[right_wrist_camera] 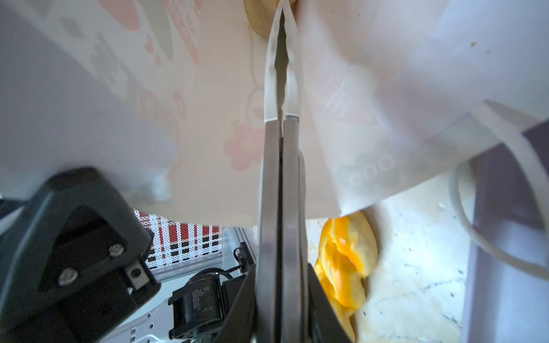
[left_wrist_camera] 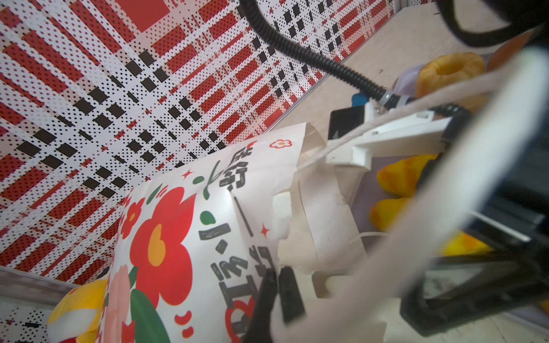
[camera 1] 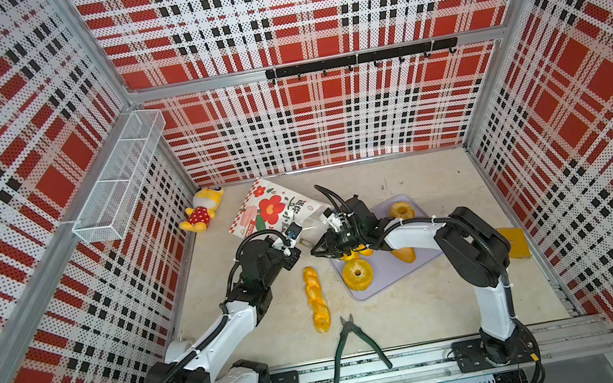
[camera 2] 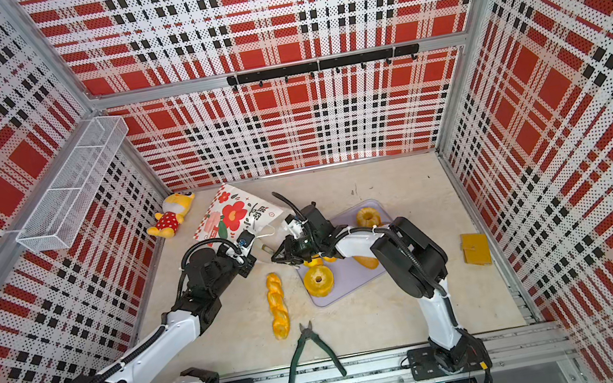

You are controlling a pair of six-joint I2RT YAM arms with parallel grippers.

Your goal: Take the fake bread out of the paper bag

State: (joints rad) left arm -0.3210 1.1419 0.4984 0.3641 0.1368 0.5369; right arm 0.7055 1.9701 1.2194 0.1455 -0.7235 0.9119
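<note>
The paper bag (camera 1: 270, 211) is lying tilted just beyond the far left corner of the lilac tray (camera 1: 392, 273). The left gripper (left_wrist_camera: 277, 276) is clamping the bag's mouth edge. The right gripper (right_wrist_camera: 281, 17), jaws together, is reaching inside the mouth. Of the fake bread, two rings (camera 1: 357, 273) are resting on the tray and a braid (camera 1: 316, 298) is lying just left of it.

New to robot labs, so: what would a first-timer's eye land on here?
Loud red, white and black plaid walls box everything in. Toward the back left lies a white paper bag with red flower prints, the left pincer clamped on its rim and the right pincer reaching inside. Bright yellow against it all: a twisted toy bread braid on the beige tabletop, a ring-shaped toy cake on the flat lilac tray.
</note>
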